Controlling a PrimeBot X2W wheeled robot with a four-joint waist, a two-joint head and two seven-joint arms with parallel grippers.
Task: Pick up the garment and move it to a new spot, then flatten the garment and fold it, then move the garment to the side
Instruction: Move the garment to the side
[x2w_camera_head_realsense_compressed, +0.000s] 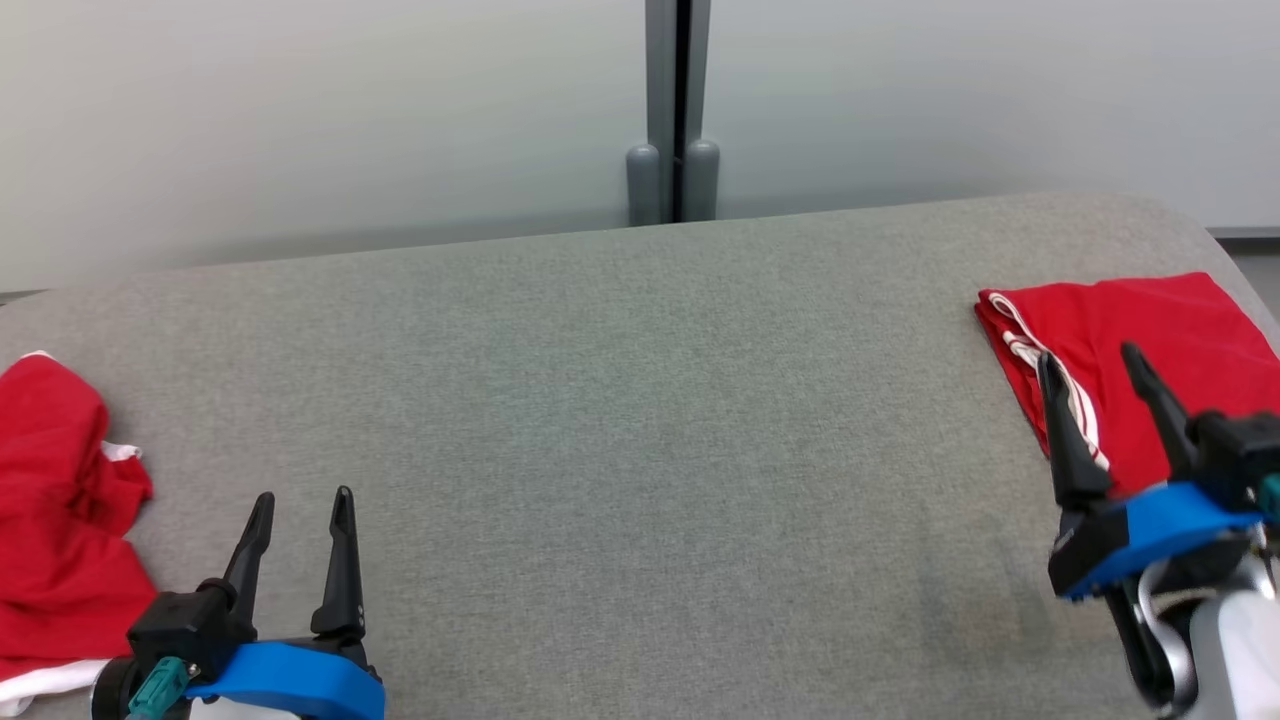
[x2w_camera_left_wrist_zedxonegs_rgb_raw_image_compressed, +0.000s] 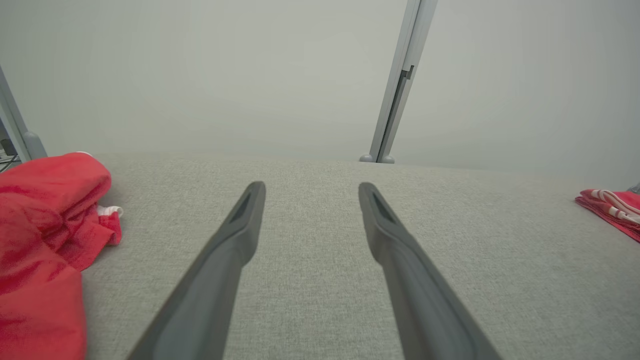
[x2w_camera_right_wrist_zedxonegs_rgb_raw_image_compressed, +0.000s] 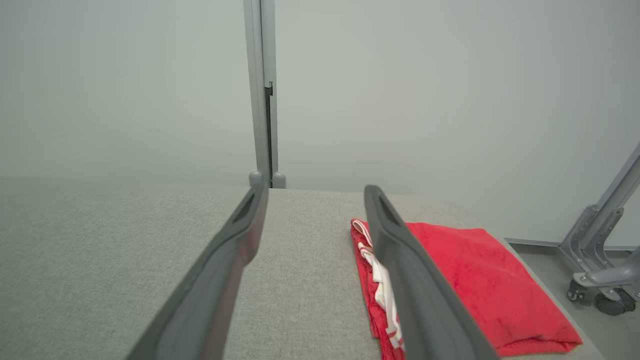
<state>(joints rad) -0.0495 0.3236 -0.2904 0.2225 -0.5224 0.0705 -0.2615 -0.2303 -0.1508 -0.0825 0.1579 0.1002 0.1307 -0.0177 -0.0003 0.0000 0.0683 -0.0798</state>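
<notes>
A folded red garment (x2w_camera_head_realsense_compressed: 1150, 340) with white stripes lies flat at the right end of the grey table (x2w_camera_head_realsense_compressed: 640, 420). In the right wrist view the folded garment (x2w_camera_right_wrist_zedxonegs_rgb_raw_image_compressed: 475, 280) sits just right of centre. My right gripper (x2w_camera_head_realsense_compressed: 1090, 362) hangs open above the garment's near left edge, nothing between its fingers. At the table's far left lies a crumpled red garment (x2w_camera_head_realsense_compressed: 60, 520) with white trim, also in the left wrist view as a red heap (x2w_camera_left_wrist_zedxonegs_rgb_raw_image_compressed: 45, 235). My left gripper (x2w_camera_head_realsense_compressed: 300, 500) is open over bare table, to the right of that heap.
A grey post (x2w_camera_head_realsense_compressed: 675, 110) stands against the pale wall behind the table's middle. In the right wrist view a wheeled grey stand (x2w_camera_right_wrist_zedxonegs_rgb_raw_image_compressed: 605, 265) stands on the floor beyond the table's right end. The table's right corner is rounded.
</notes>
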